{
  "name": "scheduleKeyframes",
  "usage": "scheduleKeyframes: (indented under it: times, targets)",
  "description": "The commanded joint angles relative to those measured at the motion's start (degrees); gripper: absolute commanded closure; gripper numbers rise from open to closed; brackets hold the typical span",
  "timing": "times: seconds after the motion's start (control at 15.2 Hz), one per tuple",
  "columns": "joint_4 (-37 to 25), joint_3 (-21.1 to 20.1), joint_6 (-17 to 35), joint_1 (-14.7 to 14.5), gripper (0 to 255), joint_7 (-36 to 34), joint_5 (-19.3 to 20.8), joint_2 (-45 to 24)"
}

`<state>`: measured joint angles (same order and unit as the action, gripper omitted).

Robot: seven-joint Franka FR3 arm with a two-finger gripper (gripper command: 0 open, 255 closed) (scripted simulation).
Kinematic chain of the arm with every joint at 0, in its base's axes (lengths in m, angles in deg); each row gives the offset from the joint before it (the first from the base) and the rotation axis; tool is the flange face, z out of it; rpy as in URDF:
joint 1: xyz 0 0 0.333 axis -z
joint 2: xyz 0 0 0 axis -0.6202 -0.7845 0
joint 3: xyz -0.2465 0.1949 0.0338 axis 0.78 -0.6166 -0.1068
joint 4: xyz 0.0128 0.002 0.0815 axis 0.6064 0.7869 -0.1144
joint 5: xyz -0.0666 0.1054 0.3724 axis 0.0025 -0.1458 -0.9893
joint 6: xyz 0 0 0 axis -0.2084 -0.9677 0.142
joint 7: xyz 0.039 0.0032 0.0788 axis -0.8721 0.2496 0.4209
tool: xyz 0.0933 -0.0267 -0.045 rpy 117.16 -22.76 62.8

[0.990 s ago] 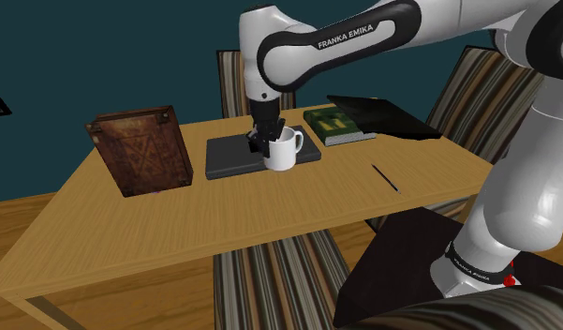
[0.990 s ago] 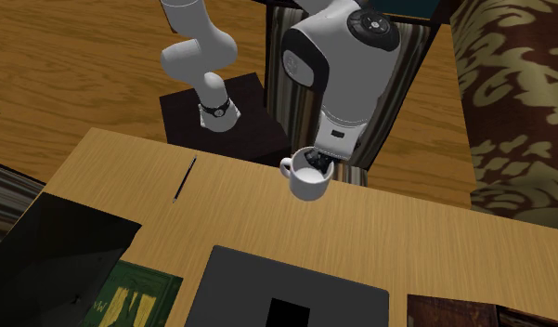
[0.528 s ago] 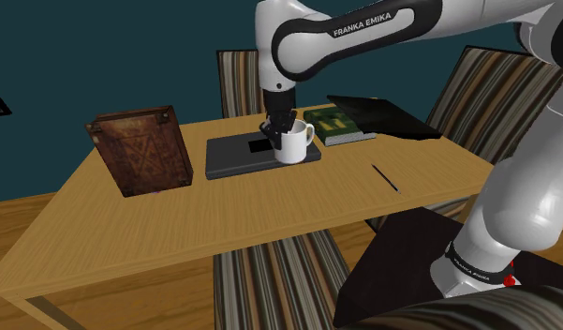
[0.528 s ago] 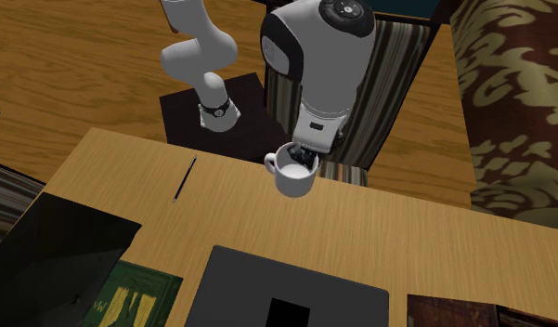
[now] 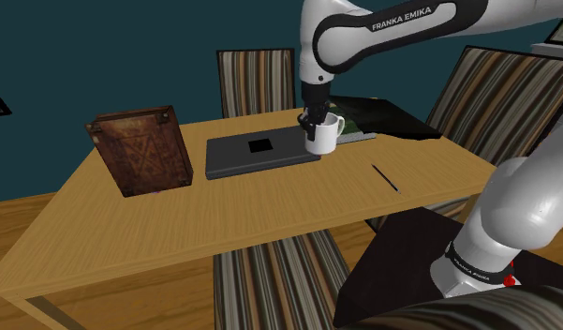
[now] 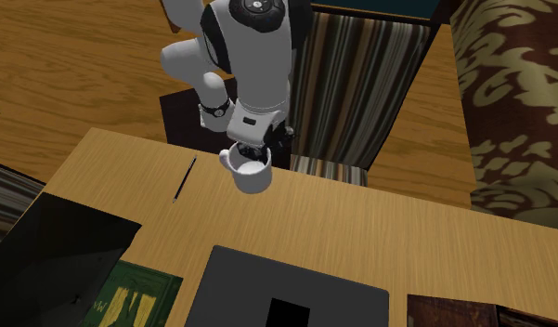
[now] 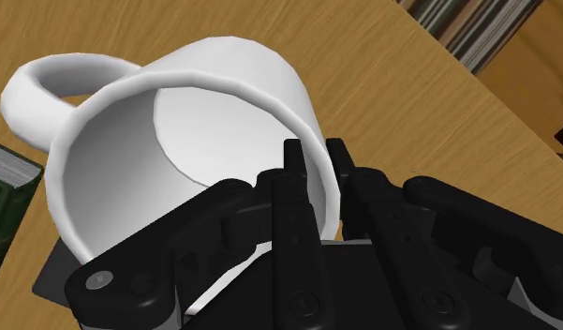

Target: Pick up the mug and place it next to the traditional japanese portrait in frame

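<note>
Carried toward shoulder view's right, mug [image 5: 322, 139]; hand [image 5: 314, 120] clasps its rim.

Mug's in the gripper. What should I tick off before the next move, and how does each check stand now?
1. Grip: gripper is shut on the white mug, with one finger inside the wall and one outside. Ok.
2. Mug clear of the table: appears lifted in the second exterior view. Ok, probably.
3. Mug attitude: roughly upright in the shoulder view. Ok.
4. Target located: dark green book with yellow marks lies flat on the table. Ok.
5. Bare wood beside it toward the pen. Ok.
6. Handle clearance at set-down: cannot tell.
</note>
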<state>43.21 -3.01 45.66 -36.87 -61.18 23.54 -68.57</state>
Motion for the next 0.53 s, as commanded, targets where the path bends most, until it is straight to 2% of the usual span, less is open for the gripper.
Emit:
scheduleKeyframes:
  times: [0.0,0.46]
  targets:
    - [2.6,1.7,0.0,0.9,255,2.7,0.0,2.6]
    - [9.4,8.3,-0.6,4.2,255,11.9,1.6,10.0]
